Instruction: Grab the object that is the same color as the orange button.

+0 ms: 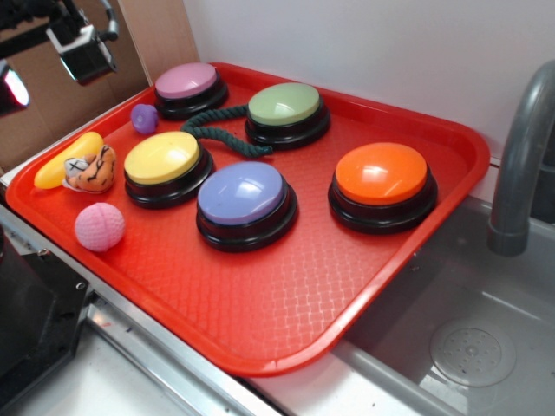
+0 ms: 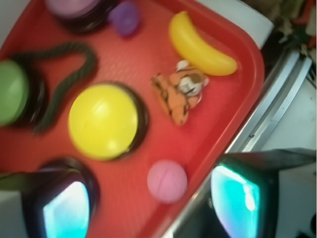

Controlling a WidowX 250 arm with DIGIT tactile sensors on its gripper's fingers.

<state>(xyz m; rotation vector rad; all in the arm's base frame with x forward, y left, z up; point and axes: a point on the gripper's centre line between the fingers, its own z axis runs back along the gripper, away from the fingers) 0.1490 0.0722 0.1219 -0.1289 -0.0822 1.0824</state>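
The small orange-tan striped plush toy [image 1: 94, 169] lies at the left end of the red tray [image 1: 286, 295], against a yellow banana toy [image 1: 59, 166]. In the wrist view the plush toy [image 2: 178, 94] lies below the banana toy [image 2: 198, 47], ahead of my fingers. The orange button [image 1: 381, 173] stands at the tray's right side, out of the wrist view. My gripper [image 2: 151, 213] is open and empty, hovering above the tray's left edge, its fingers [image 2: 235, 201] wide apart either side of a pink ball [image 2: 167, 181]. Part of my arm [image 1: 82, 48] shows at top left.
A yellow button [image 1: 162, 158] stands right of the plush toy; purple [image 1: 241, 194], green [image 1: 284, 104] and pink [image 1: 186, 81] buttons stand on the tray too. A dark rope [image 1: 217, 139] and small purple ball [image 1: 144, 117] lie between them. A faucet [image 1: 520, 156] and sink are at right.
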